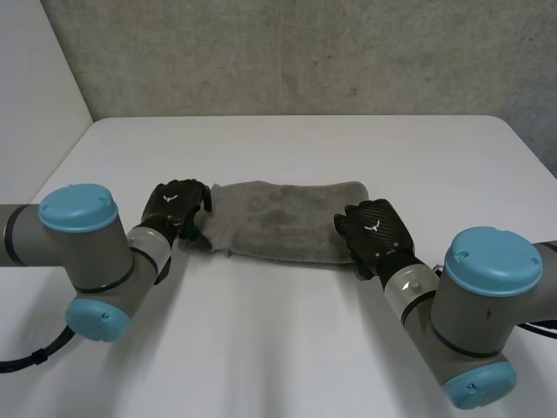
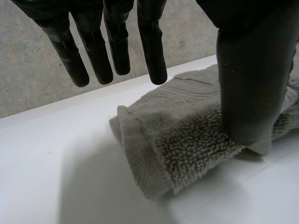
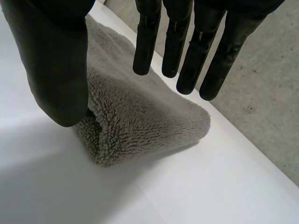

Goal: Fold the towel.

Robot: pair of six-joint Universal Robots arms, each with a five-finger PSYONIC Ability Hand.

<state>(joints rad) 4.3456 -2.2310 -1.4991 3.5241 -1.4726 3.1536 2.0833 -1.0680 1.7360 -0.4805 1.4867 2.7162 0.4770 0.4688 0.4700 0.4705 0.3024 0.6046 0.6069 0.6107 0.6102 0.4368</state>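
A grey towel [image 1: 278,218] lies folded into a long thick strip across the middle of the white table [image 1: 287,348]. My left hand [image 1: 174,207] is at its left end. In the left wrist view the fingers [image 2: 117,42] are straight and held above the towel [image 2: 182,140], while the thumb [image 2: 252,84] rests on the folded end. My right hand [image 1: 376,233] is over the right end. In the right wrist view its fingers [image 3: 187,51] hang straight above the towel [image 3: 140,116] and the thumb [image 3: 56,70] stands at the near edge of the fold. Both hands are open.
A grey textured wall [image 1: 305,52] runs behind the table's far edge. A pale panel [image 1: 35,87] stands at the far left. Bare tabletop lies in front of the towel, between my two arms.
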